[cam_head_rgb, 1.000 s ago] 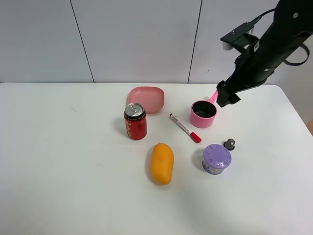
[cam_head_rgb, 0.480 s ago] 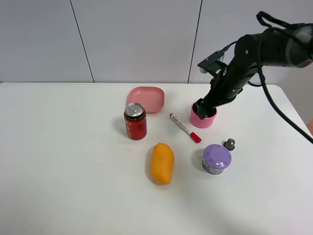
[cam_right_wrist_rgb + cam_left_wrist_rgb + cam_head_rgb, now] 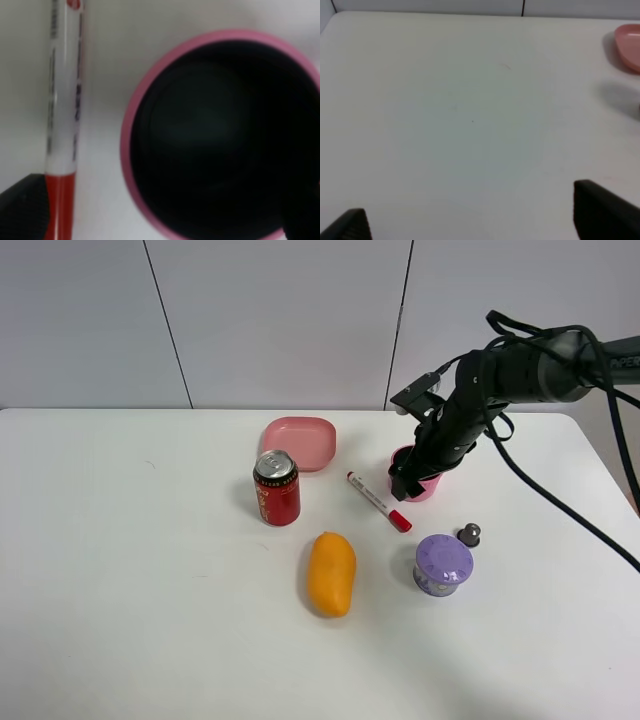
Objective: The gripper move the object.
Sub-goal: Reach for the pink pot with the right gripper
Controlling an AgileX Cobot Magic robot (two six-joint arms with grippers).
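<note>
The pink toy saucepan [image 3: 428, 487] stands on the white table right of centre, mostly covered by my right arm; its handle is hidden. In the right wrist view its dark inside [image 3: 220, 140] and pink rim fill the picture. My right gripper [image 3: 407, 480] is low over the pan's near-left side. It is open [image 3: 162, 220], with one fingertip [image 3: 22, 212] beside the marker and the other [image 3: 306, 222] at the near rim of the pan. My left gripper [image 3: 475, 220] is open and empty over bare table.
A red-capped white marker [image 3: 379, 502] lies just left of the pan, also in the right wrist view [image 3: 62, 115]. Red can [image 3: 277, 487], flat pink dish [image 3: 299, 442], mango [image 3: 331, 572], purple lidded jar [image 3: 443, 563] and a small grey knob [image 3: 469, 534] stand around.
My right arm has swung down and left from above the pan's handle. The gripper now sits low over the pan. The pan and other things have not moved.
</note>
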